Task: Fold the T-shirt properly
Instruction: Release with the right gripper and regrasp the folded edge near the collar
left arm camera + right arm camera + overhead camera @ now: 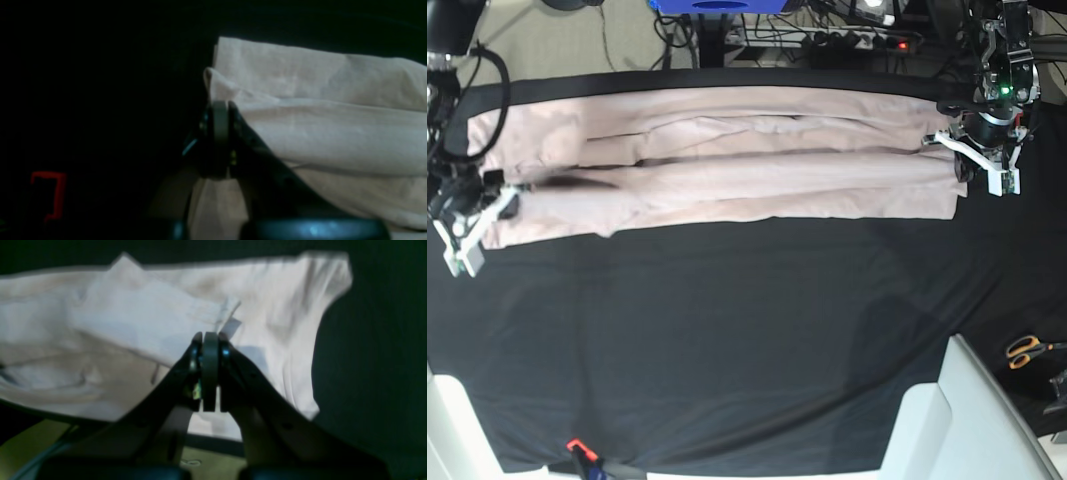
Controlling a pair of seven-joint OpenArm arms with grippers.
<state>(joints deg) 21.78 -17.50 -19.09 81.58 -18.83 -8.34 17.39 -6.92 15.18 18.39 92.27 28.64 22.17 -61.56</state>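
The pale pink T-shirt lies stretched in a long band across the far side of the black table cover, with lengthwise folds. My left gripper is at the shirt's right end in the base view. In the left wrist view it is shut on a fold at the edge of the shirt. My right gripper is at the shirt's left end. In the right wrist view it is shut on the shirt next to a sleeve hem.
Orange-handled scissors lie off the table at right. A pale grey bin stands at the front right corner. A red mark sits at the front edge, and one shows in the left wrist view. Cables and a blue object are behind the table.
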